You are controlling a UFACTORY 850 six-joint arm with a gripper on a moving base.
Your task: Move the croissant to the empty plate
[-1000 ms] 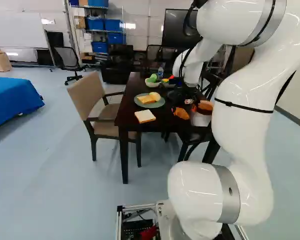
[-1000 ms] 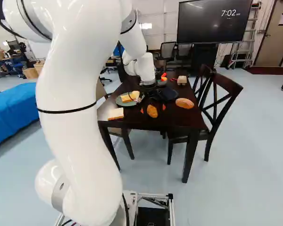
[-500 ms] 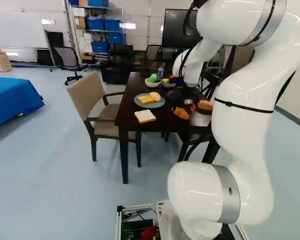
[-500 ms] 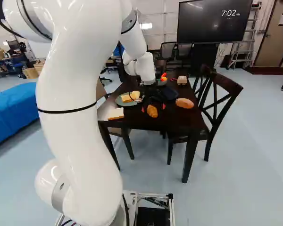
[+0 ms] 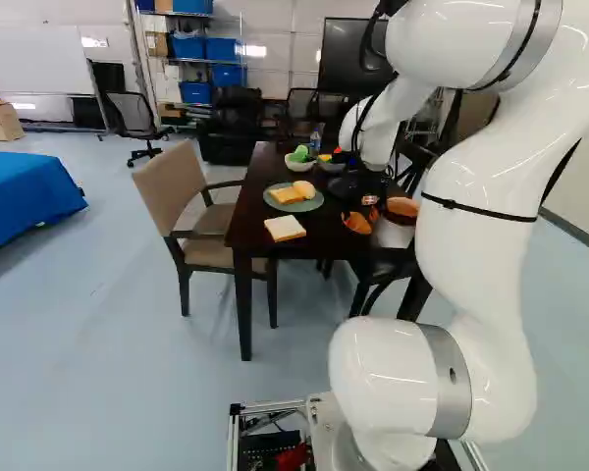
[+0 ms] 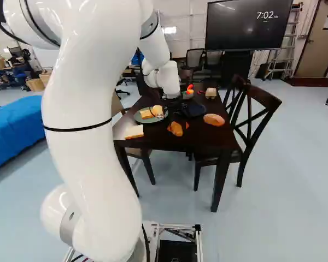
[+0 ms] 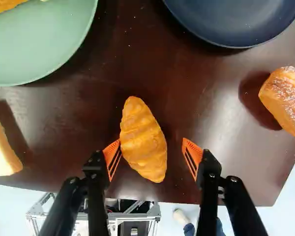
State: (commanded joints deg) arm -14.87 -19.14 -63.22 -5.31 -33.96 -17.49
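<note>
In the right base view my gripper point(image 6: 179, 126) is low over the near part of the table, around the croissant point(image 6: 176, 130). The wrist view has the gripper point(image 7: 151, 142) open, the croissant point(image 7: 143, 140) lying slantwise between its orange-padded fingers. One pad point(image 7: 112, 153) meets or nearly meets the croissant's side; a gap separates the other pad point(image 7: 191, 155) from it. Ahead of the fingers lies the empty dark blue plate point(image 7: 231, 19), also behind the gripper in the right base view as a dark plate point(image 6: 195, 109).
A green plate point(image 5: 294, 197) carries bread pieces. A bread slice point(image 5: 285, 228) lies at the table's near edge. On the croissant's other side is a sugared roll point(image 7: 289, 101). Bowls, one a white bowl point(image 5: 299, 163), stand farther back. Chairs flank the dark table point(image 6: 202, 141).
The gripper's fingers have drawn closer together around the croissant, from a wide spread. The base has stayed put, and the arm and croissant show little or no shift.
</note>
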